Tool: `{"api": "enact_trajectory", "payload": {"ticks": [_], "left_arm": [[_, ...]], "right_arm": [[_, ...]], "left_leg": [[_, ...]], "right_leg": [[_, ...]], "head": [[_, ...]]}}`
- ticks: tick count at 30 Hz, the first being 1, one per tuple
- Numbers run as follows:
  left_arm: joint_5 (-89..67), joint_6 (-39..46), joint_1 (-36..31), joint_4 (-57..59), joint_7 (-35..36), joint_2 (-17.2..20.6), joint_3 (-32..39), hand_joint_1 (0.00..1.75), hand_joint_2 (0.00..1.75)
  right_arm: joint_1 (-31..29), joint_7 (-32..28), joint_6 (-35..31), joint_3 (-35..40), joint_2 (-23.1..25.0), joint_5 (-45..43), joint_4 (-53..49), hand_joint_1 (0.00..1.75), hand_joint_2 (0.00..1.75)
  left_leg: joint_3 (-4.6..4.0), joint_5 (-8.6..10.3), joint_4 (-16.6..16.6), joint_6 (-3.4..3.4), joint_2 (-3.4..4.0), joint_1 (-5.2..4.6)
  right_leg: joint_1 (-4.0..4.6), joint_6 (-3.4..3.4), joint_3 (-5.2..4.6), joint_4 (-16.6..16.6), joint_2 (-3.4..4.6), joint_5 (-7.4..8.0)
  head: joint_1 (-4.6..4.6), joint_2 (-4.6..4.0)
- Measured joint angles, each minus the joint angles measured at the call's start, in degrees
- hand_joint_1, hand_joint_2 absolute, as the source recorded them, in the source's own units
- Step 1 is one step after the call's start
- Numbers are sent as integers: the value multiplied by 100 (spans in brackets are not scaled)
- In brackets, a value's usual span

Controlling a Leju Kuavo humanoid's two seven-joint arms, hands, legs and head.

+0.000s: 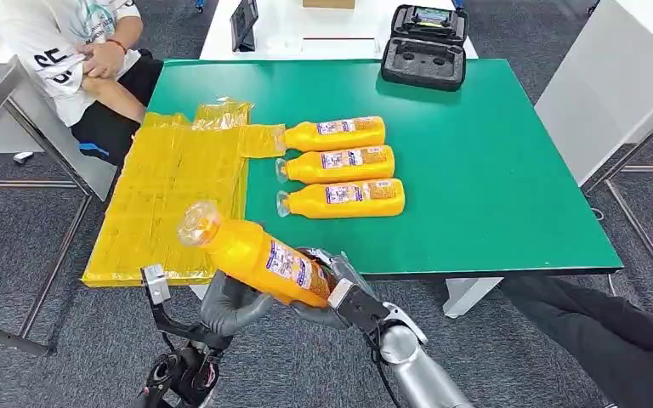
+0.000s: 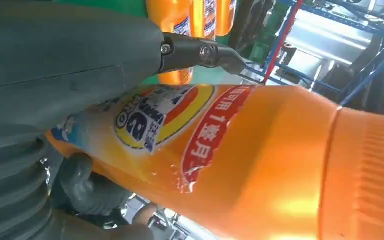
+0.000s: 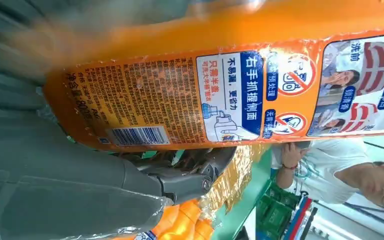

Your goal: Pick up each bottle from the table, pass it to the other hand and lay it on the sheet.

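1. Both the left hand [image 1: 234,308] and right hand [image 1: 340,293] gripped one orange detergent bottle [image 1: 259,257], held off the table's [image 1: 493,170] near edge.
2. Three bottles [image 1: 340,168] lay mid-tabletop beside the yellow sheet [image 1: 166,195].

So I've got one bottle [image 1: 259,257] up off the near edge of the surface [image 1: 493,170], my left hand [image 1: 231,308] under it on the left and my right hand [image 1: 340,297] at its base end on the right, cap pointing far-left. The sheet [image 1: 166,191] lies on the left part of the surface, hanging over the left edge. Just right of it, three bottles [image 1: 340,166] lie side by side in a near-to-far row, caps toward the sheet. A case [image 1: 425,47] sits at the far edge, and a person [image 1: 76,59] is at the far-left corner.
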Motion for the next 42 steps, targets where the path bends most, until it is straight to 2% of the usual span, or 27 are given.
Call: {"api": "enact_trajectory", "payload": {"ticks": [17,30,33,36,42], "left_arm": [[0,-4,-1,77,2,-2,-2,0,175],[-184,-487,-26,214,0,0,-151,0,175],[-363,-305,-37,221,-42,-2,-171,0,175],[-704,315,-46,221,-210,-22,-179,0,175],[-739,466,-43,214,-258,-59,-151,0,175]], "right_arm": [[0,4,2,0,0,0,20,173,175],[71,52,94,-48,0,142,15,175,175],[110,83,153,-66,0,201,-15,175,175],[113,151,503,-50,42,238,22,171,175],[-4,-168,514,98,194,225,570,175,175]], "left_leg": [[0,0,0,0,0,0],[0,0,0,0,0,0],[0,0,0,0,0,0],[0,0,0,0,2,0],[0,0,0,0,1,1]], "right_leg": [[0,0,0,0,0,0],[0,0,0,0,0,0],[0,0,0,0,0,0],[0,0,0,0,1,0],[1,0,1,0,0,0]], "head": [[0,0],[0,0],[0,0],[0,0],[0,0]]}}
